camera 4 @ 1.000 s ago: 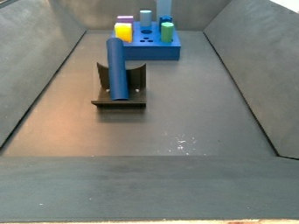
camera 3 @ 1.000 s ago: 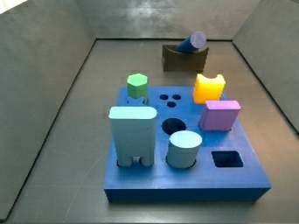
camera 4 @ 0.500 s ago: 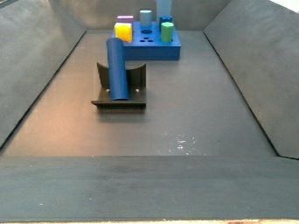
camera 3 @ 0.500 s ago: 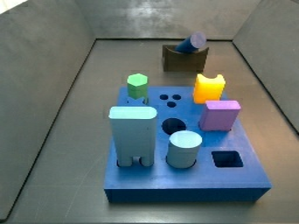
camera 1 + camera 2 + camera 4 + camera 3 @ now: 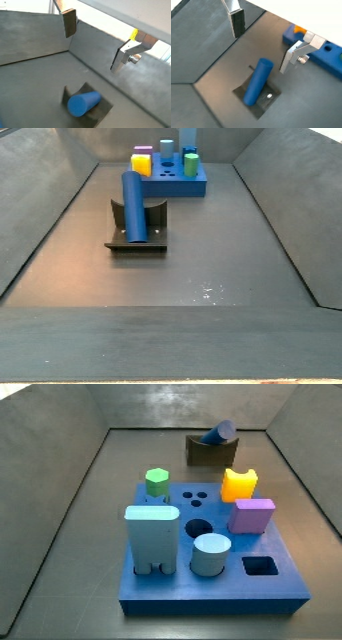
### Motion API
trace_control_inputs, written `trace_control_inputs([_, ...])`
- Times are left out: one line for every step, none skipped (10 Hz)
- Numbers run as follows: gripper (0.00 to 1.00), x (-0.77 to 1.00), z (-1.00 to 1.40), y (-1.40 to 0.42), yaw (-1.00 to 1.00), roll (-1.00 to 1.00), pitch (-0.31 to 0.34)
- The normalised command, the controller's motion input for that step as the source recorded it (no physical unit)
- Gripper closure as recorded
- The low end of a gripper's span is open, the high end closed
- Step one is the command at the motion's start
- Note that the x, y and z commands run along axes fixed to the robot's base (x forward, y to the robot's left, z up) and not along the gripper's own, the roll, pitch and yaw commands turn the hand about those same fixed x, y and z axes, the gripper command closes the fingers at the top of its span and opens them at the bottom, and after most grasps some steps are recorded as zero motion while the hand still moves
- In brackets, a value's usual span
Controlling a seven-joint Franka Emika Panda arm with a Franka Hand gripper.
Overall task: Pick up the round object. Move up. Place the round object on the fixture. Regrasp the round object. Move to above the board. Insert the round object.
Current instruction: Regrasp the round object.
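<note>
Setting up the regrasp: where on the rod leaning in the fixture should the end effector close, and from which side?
Grip the round object on its free upper half, above the fixture, closing across its diameter. It leans tilted in the notch, so come down from above. The end effector hangs open above it.

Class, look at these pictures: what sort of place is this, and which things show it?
Probably a robot test cell: grey walled bin, blue board with shaped pegs, rod resting on the fixture, the open pincer above it.
</note>
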Motion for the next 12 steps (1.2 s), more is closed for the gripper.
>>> trace_control_inputs([0.00, 0.07, 0.00, -0.03, 0.03, 1.00, 0.077])
trace_control_inputs([0.00, 0.07, 0.00, -0.03, 0.03, 1.00, 0.091])
trace_control_inputs([0.00, 0.09, 0.00, -0.04, 0.05, 1.00, 0.125])
trace_control_inputs([0.00, 0.10, -0.01, -0.04, 0.07, 1.00, 0.158])
trace_control_inputs([0.00, 0.10, -0.01, -0.05, 0.10, 1.00, 0.195])
trace_control_inputs([0.00, 0.11, -0.01, -0.05, 0.15, 0.83, 0.206])
trace_control_inputs([0.00, 0.11, -0.01, -0.05, 0.17, 0.65, 0.192])
trace_control_inputs([0.00, 0.11, -0.01, -0.05, 0.20, 0.47, 0.175])
trace_control_inputs([0.00, 0.10, 0.00, -0.04, 0.22, 0.28, 0.133])
trace_control_inputs([0.00, 0.09, 0.00, -0.04, 0.23, 0.21, 0.089])
trace_control_inputs([0.00, 0.08, 0.00, -0.04, 0.22, 0.19, 0.065])
trace_control_inputs([0.00, 0.08, -0.01, -0.05, 0.21, 0.16, 0.024])
